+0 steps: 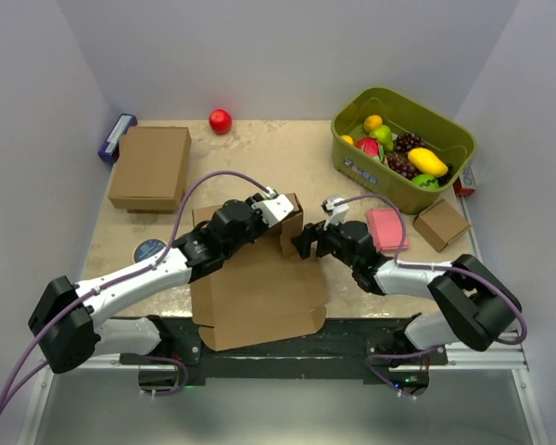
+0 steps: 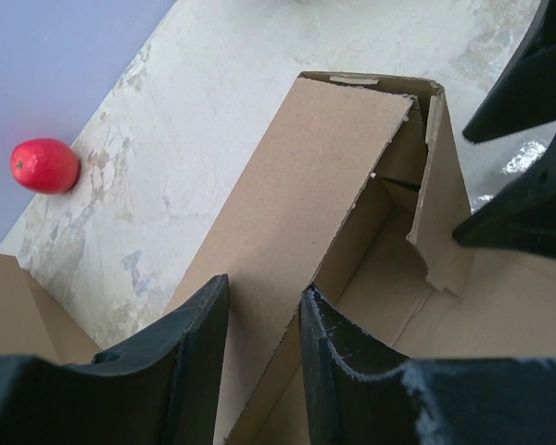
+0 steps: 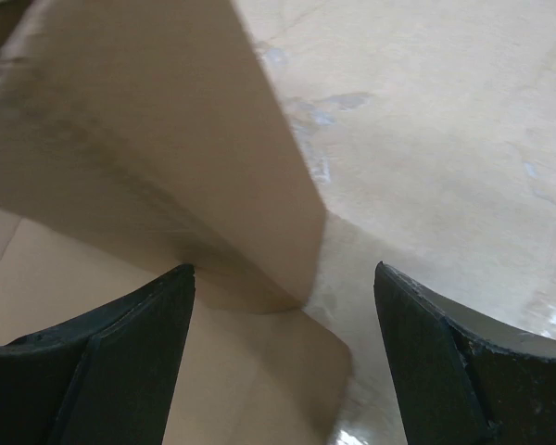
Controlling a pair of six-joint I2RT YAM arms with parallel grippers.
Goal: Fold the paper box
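Note:
The paper box (image 1: pixel 259 297) is a brown cardboard sheet lying flat in the middle of the table, with its far wall (image 2: pixel 296 185) folded upright. My left gripper (image 1: pixel 290 221) comes in over that wall, and in the left wrist view its jaws (image 2: pixel 264 287) straddle the wall and are shut on it. My right gripper (image 1: pixel 304 243) stands open at the wall's right end. An upright side flap (image 3: pixel 167 158) rises between its wide-apart fingers (image 3: pixel 284 269) without touching them. Its black fingers (image 2: pixel 528 185) also show beside the wall's corner.
A closed brown box (image 1: pixel 150 167) sits at the back left, with a red ball (image 1: pixel 221 120) to the right of it. At the back right is a green bin (image 1: pixel 352 167) of fruit. A pink block (image 1: pixel 386 229) and a small cardboard cube (image 1: pixel 441 224) lie behind my right arm.

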